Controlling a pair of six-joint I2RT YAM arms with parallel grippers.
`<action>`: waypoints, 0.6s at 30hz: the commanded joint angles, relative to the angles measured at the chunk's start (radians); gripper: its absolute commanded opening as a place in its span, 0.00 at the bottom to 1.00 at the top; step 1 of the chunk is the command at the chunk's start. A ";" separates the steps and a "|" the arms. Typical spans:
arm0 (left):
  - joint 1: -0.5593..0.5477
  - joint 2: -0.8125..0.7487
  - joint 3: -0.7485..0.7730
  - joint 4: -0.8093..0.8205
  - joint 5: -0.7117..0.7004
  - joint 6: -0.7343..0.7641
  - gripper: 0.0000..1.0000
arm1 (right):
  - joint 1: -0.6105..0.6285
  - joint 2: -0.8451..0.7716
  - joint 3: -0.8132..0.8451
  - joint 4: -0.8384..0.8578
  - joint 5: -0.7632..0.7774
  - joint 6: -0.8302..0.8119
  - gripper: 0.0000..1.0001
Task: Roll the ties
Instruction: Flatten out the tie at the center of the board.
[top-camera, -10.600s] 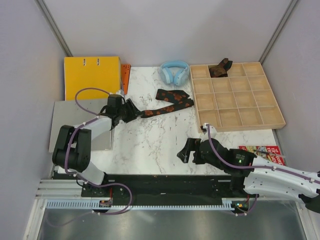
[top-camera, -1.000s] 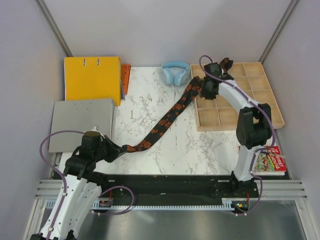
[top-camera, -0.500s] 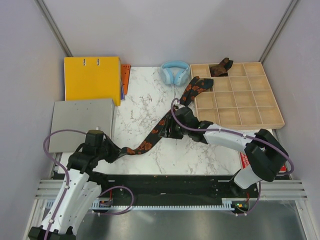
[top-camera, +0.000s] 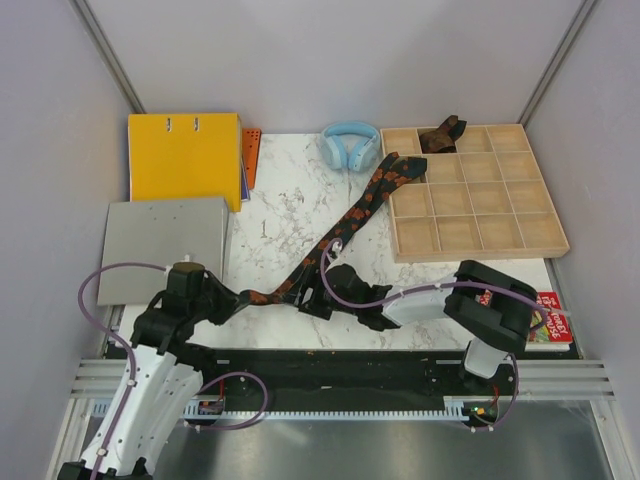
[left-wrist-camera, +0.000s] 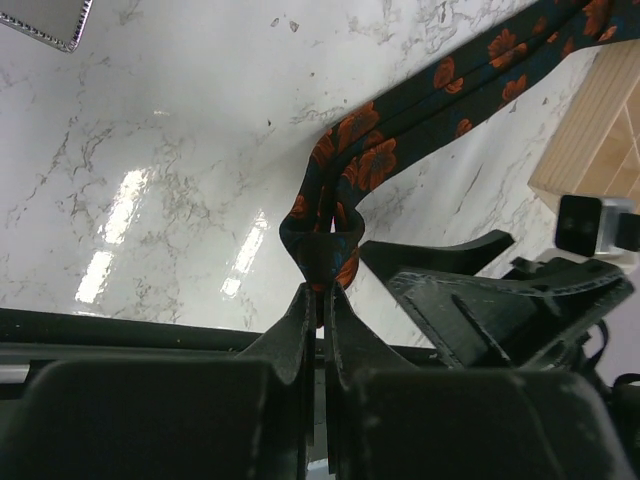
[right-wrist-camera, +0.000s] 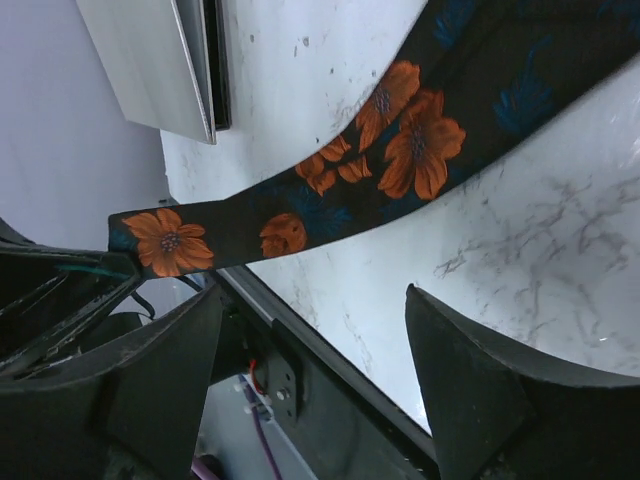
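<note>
Starting roll of black fabric necktie with orange-red flowers (top-camera: 362, 200), by the look of it; no turn wound yet.
- Left gripper (left-wrist-camera: 322, 295): jaws pinched tight on necktie's narrow end, low over white marble tabletop (top-camera: 280, 200).
- Right gripper (right-wrist-camera: 312, 298): just beside pinched end, jaws wide, holding nothing.
- Necktie runs diagonally away; far end lies over left rim of wooden compartment tray (top-camera: 480, 255).
- Dark brown tie (top-camera: 440, 137) sits bundled in far compartment.
- Next move likely calls for right jaws closing near pinched end, then winding strip.

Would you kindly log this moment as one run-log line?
left gripper: shut on patterned tie | right gripper: open beside it | patterned tie: unrolled, reaching tray | brown tie: in tray
</note>
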 joint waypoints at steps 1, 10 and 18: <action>-0.002 -0.034 -0.003 0.026 -0.024 -0.048 0.02 | 0.044 0.076 0.028 0.158 0.082 0.231 0.80; -0.002 -0.054 0.031 -0.017 -0.053 -0.027 0.02 | 0.031 0.199 -0.026 0.350 0.122 0.406 0.77; -0.003 -0.055 0.026 -0.021 -0.014 -0.025 0.02 | 0.033 0.302 0.011 0.460 0.087 0.481 0.72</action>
